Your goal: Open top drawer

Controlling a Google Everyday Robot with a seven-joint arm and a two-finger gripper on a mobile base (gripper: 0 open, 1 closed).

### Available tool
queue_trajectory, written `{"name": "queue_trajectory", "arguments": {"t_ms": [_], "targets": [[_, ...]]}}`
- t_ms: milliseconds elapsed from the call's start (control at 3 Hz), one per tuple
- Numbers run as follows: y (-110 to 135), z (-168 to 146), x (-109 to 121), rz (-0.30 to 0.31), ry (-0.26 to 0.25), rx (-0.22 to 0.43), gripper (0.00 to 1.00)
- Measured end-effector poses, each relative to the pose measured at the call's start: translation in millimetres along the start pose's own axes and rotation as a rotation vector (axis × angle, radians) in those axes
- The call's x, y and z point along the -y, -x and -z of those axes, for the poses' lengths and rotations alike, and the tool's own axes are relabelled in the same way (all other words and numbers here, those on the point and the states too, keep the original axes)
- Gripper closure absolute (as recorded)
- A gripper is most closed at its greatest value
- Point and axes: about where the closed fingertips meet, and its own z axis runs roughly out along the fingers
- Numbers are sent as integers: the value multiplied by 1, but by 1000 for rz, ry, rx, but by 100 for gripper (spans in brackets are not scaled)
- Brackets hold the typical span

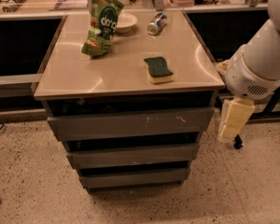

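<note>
Camera view: the top drawer (130,123) sits closed beneath the tabletop (74,73), nothing opened yet, and the gripper (232,121) hangs beside its right end, not touching, grip impossible to tell.

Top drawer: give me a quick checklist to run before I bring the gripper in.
1. View: ok, the whole top drawer front shows.
2. Handle: not ok, the front is flat, with none to see.
3. Reach: not ok, the gripper hangs right of the drawer, apart from it.
4. Clutter: ok, the sponge lies on the tabletop, off the drawer.
5. Fully shut: cannot tell.
</note>
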Motion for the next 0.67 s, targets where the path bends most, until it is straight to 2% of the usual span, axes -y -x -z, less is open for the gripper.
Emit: {"name": "queue_trajectory", "arguments": {"t_ms": [333, 667], "targets": [[-3, -52, -3, 32, 34, -28, 0], [-5, -101, -9, 22, 50, -11, 0]]}}
